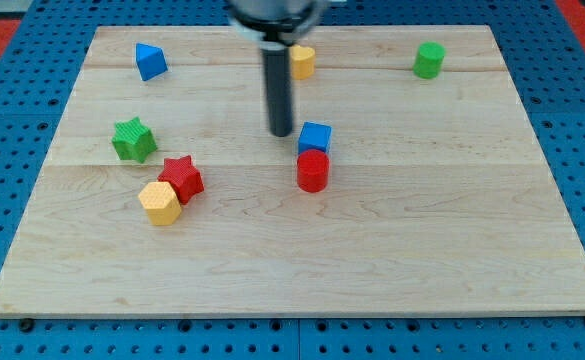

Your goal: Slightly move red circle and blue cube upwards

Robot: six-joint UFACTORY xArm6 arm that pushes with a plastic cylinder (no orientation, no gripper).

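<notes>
Nearest the frame's bottom sits the yellow hexagon (159, 203), touching the red star (183, 178). Our rod hides part of the yellow block (302, 61) at top centre. Our tip (281, 134), bare and holding nothing, stands just left of the blue cube (315, 137), which touches the red circle (313, 170) below it, mid-frame.

Pale wood board (372, 240), smooth matt grain; blue pegboard (12, 100) beneath, perforated.
</notes>
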